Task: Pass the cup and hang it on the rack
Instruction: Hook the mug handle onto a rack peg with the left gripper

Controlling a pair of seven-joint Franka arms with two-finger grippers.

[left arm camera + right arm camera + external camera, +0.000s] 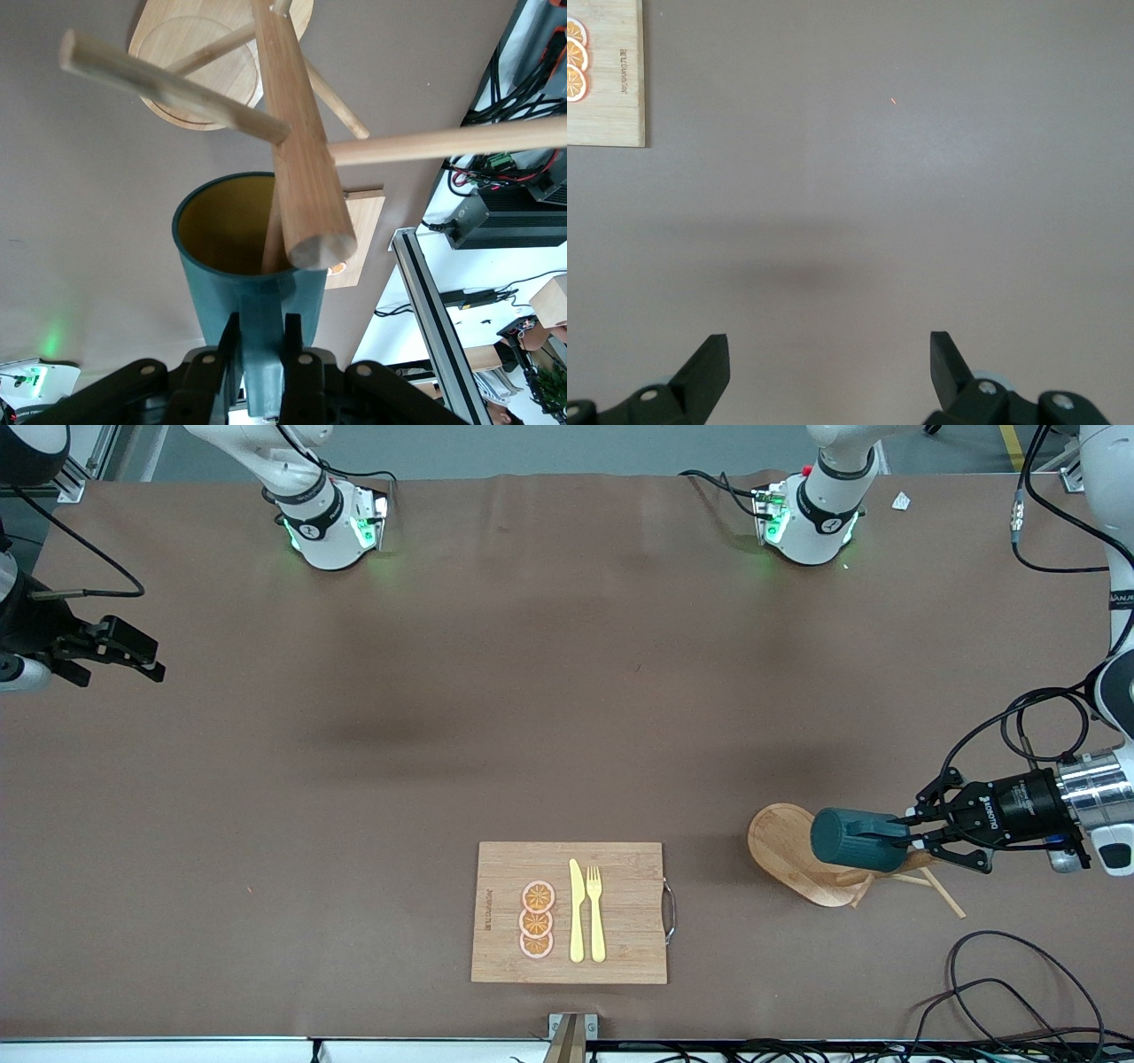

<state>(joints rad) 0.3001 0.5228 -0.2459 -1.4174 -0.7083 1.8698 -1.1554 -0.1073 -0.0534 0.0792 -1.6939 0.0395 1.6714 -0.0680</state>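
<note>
Left wrist view: left gripper (260, 354) jaws pinching the handle of the dark teal-green cylindrical cup (244, 266), held sideways over the light wooden mug-tree rack (802, 856) near the worktop's left-arm end, a peg poking into its mouth. Handover apparently done; hanging and release left. Right gripper (829, 365) waiting, jaws spread.

Cup (855, 839) dark teal, yellowish inside; rack (788, 855) pale wood; table cover (443, 691) brown; cutting board (620, 957) bamboo tan, orange slices (537, 919), yellow cutlery (586, 911)

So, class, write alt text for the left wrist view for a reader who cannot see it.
The left gripper is shut on the handle of a teal cup, its yellowish mouth facing a wooden rack, and one thin peg reaches into the cup. The rack's oval base rests on the brown table.
</note>
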